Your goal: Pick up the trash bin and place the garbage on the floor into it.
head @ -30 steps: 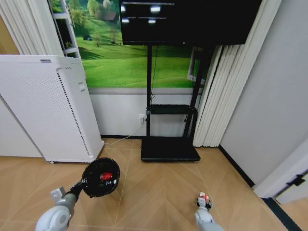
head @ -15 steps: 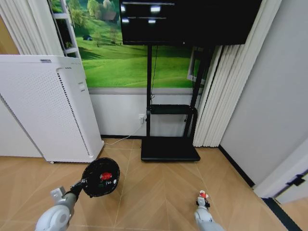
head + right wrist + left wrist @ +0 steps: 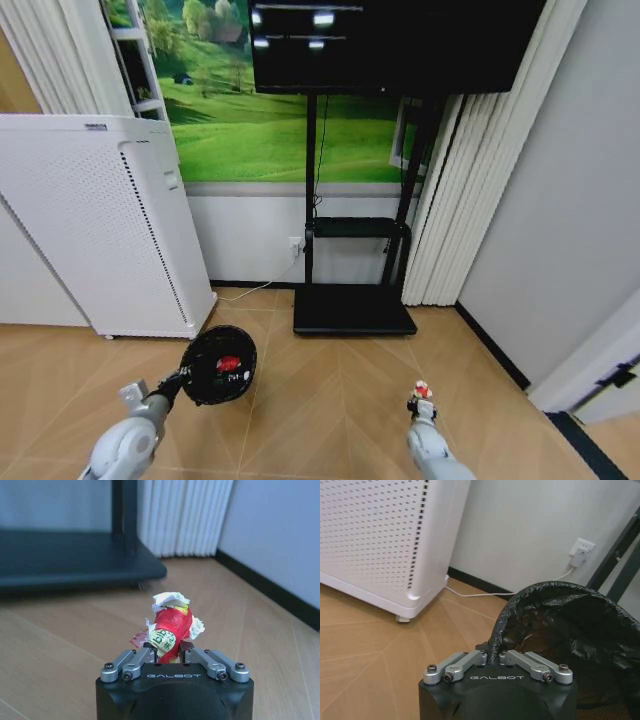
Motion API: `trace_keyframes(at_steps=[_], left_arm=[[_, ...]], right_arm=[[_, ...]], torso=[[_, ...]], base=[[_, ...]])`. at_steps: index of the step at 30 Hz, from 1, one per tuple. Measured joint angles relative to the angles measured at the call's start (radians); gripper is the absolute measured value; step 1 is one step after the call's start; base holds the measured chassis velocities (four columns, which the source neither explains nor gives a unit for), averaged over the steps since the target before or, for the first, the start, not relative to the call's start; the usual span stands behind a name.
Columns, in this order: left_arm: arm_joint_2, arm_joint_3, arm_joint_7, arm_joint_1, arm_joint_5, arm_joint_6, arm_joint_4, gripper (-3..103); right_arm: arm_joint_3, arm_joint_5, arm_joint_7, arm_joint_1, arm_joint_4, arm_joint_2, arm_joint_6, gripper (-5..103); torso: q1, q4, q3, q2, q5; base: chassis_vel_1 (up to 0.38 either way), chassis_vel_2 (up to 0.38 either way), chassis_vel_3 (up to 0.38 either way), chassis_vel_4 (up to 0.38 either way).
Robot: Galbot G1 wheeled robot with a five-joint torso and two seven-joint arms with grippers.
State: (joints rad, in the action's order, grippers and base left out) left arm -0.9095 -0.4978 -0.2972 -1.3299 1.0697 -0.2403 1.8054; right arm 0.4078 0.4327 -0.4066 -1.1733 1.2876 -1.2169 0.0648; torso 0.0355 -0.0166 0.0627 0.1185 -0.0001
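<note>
Head view: both arms are loaded in front of the black TV stand (image 3: pixel 354 310).

The left gripper (image 3: pixel 496 656) is clamped on the rim of the trash bin (image 3: pixel 218 365), holding it off the wood floor (image 3: pixel 330 400), tilted with its mouth up toward the camera, to the left of the stand's base. 1 piece of red garbage lies inside the bin. The right gripper (image 3: pixel 171 652) pinches 1 crumpled red-and-white wrapper (image 3: pixel 170 625), raised above the floor just in front of the stand's base, toward its right end.
</note>
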Motion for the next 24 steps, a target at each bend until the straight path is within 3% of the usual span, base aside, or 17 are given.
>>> trace_keyframes(at_steps=[4, 6, 11, 15, 17, 18, 24], left_arm=[[0.010, 0.038, 0.020, 0.050, 0.002, -0.005, -0.035, 4], [0.011, 0.050, 0.052, 0.046, -0.027, -0.006, -0.049, 4], [0.008, 0.098, 0.058, 0.077, -0.028, -0.011, -0.049, 4], [0.011, 0.218, 0.059, 0.154, -0.041, -0.015, -0.058, 4], [0.012, 0.345, 0.058, 0.236, -0.039, -0.015, -0.082, 4], [0.012, 0.345, 0.058, 0.236, -0.039, -0.015, -0.082, 4], [-0.031, 0.565, 0.036, 0.381, -0.032, -0.011, -0.142, 4]], right_arm=[[-0.001, 0.024, 0.027, -0.086, 0.142, 0.033, -0.030, 22], [-0.050, 0.031, 0.074, -0.146, 0.293, 0.100, -0.070, 22], [-0.088, 0.037, 0.128, -0.219, 0.478, 0.161, -0.105, 22], [-0.110, 0.038, 0.196, -0.283, 0.614, 0.199, -0.147, 22], [-0.126, 0.028, 0.269, -0.317, 0.661, 0.210, -0.194, 22], [-0.126, 0.028, 0.269, -0.317, 0.661, 0.210, -0.194, 22], [-0.180, 0.011, 0.410, -0.323, 0.654, 0.199, -0.298, 22]], torso=[[0.000, -0.0012, 0.000, 0.000, 0.0001], [0.000, 0.0007, 0.000, 0.000, 0.0001], [0.000, 0.0009, 0.000, 0.000, 0.0003], [0.000, 0.0004, 0.000, 0.000, -0.0001], [0.000, 0.0000, 0.000, 0.000, 0.0001], [0.000, 0.0000, 0.000, 0.000, 0.0001], [0.000, 0.0005, 0.000, 0.000, 0.0000]], base=[[0.000, 0.000, 0.000, 0.000], [0.000, 0.000, 0.000, 0.000], [0.000, 0.000, 0.000, 0.000], [0.000, 0.000, 0.000, 0.000], [0.000, 0.000, 0.000, 0.000], [0.000, 0.000, 0.000, 0.000], [0.000, 0.000, 0.000, 0.000]])
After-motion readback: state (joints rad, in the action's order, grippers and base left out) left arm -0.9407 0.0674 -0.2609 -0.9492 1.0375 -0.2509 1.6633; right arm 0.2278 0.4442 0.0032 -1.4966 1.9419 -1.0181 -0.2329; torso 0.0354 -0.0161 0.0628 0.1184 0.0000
